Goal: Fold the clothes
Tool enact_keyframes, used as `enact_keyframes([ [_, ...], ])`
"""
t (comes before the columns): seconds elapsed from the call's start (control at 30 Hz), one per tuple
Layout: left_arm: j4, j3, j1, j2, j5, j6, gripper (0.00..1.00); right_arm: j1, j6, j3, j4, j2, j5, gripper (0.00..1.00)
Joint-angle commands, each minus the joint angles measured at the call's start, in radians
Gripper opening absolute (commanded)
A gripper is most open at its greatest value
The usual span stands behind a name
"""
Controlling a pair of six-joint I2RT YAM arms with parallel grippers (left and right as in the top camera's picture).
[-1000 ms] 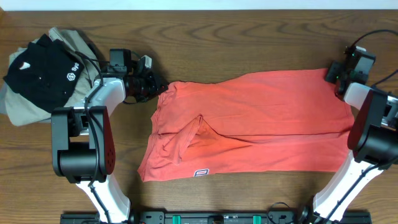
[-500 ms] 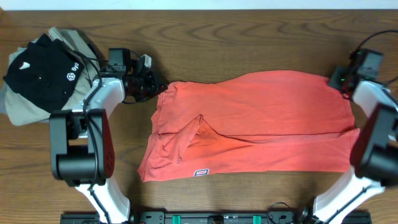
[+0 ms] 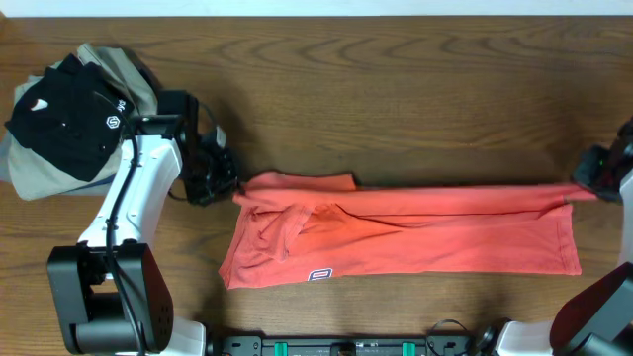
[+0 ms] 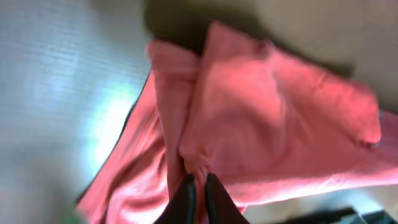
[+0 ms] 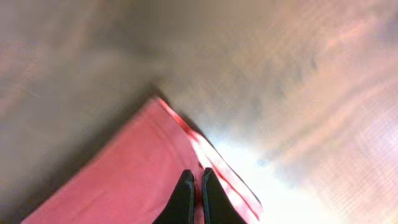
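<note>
Gripping far edge of shirt [image 3: 415,242], stretched across table [image 3: 326,89], in tightly closed left gripper [image 4: 199,182] and right gripper [image 5: 195,175]: move both level, taut, together, then lay edge squarely onto near hem.

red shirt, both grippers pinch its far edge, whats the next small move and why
Probably carry both pinched corners together toward the near hem, then lower them. The left gripper and right gripper are each shut on the far edge of the red T-shirt, which is stretched taut between them over the shirt's middle, so the fold looks only half done.
</note>
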Motion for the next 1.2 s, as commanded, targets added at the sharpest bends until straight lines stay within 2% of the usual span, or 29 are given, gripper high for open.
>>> enact_keyframes([
  [0.0,-0.044,-0.021,0.002,-0.005,-0.082,0.038,0.06,-0.034,0.015,-0.003,-0.021,0.025,0.057,0.01],
  [0.1,-0.073,-0.049,0.002,-0.005,-0.147,0.038,0.06,-0.041,0.015,-0.004,-0.027,0.037,0.051,0.01],
  [0.23,-0.099,-0.101,0.0,-0.005,-0.15,0.036,0.06,-0.041,0.014,-0.017,-0.028,0.04,0.051,0.01],
  [0.3,-0.127,-0.121,-0.001,-0.005,-0.148,0.026,0.07,-0.041,0.014,-0.023,-0.029,0.04,0.051,0.08],
  [0.33,-0.148,-0.131,-0.001,-0.005,-0.149,0.026,0.07,-0.041,0.014,-0.027,-0.028,0.04,0.051,0.18],
  [0.37,-0.169,-0.137,-0.001,-0.005,-0.149,0.027,0.13,-0.041,0.014,-0.03,-0.029,0.04,0.051,0.21],
  [0.4,-0.196,-0.141,-0.001,-0.005,-0.149,0.027,0.28,-0.041,0.014,-0.033,-0.029,0.04,0.051,0.22],
  [0.43,-0.215,-0.141,-0.001,-0.005,-0.15,0.027,0.36,-0.042,0.014,-0.035,-0.031,0.041,0.051,0.23],
  [0.47,-0.23,-0.141,-0.001,-0.005,-0.15,0.027,0.38,-0.043,0.01,-0.038,-0.033,0.041,0.051,0.24],
  [0.5,-0.243,-0.141,-0.001,-0.005,-0.15,0.029,0.39,-0.044,0.006,-0.043,-0.033,0.042,0.051,0.28],
  [0.63,-0.241,-0.141,-0.001,-0.005,-0.153,0.038,0.4,-0.056,-0.005,-0.054,-0.032,0.053,0.013,0.29],
  [0.9,-0.187,-0.138,-0.001,-0.005,-0.153,0.038,0.41,-0.065,-0.211,-0.055,-0.029,0.151,-0.207,0.34],
  [1.0,-0.144,-0.138,-0.001,-0.005,-0.153,0.038,0.41,-0.065,-0.277,-0.055,-0.035,0.232,-0.235,0.43],
  [1.1,-0.1,-0.138,-0.001,-0.005,-0.153,0.039,0.42,-0.065,-0.317,-0.055,-0.036,0.312,-0.229,0.59],
  [1.17,-0.077,-0.138,-0.001,-0.005,-0.153,0.039,0.44,-0.065,-0.32,-0.055,-0.034,0.356,-0.199,0.66],
])
